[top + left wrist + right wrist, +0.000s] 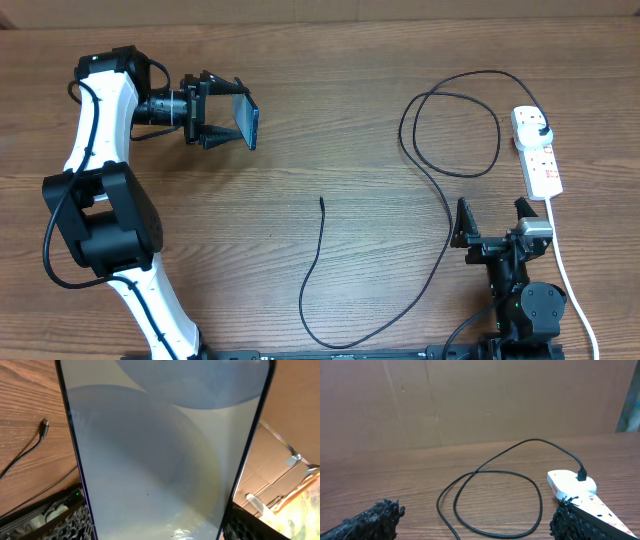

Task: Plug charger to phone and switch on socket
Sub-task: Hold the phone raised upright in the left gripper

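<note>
Wooden table (330, 100): charger (321, 212) lay slack, plug end seated in socket (541, 160), tip free mid-table. Left gripper (228, 115) pinched phone (247, 122), far left. Right gripper (493, 215) spread, empty. We judged plugging-in step underway; next move called for right grasping tip.

Bare table (330, 90) is seen all round cable tip (321, 200). Right gripper (492, 222) is hemmed: cable loop (402, 128) at eleven o'clock, socket (537, 150) at one o'clock.
</note>
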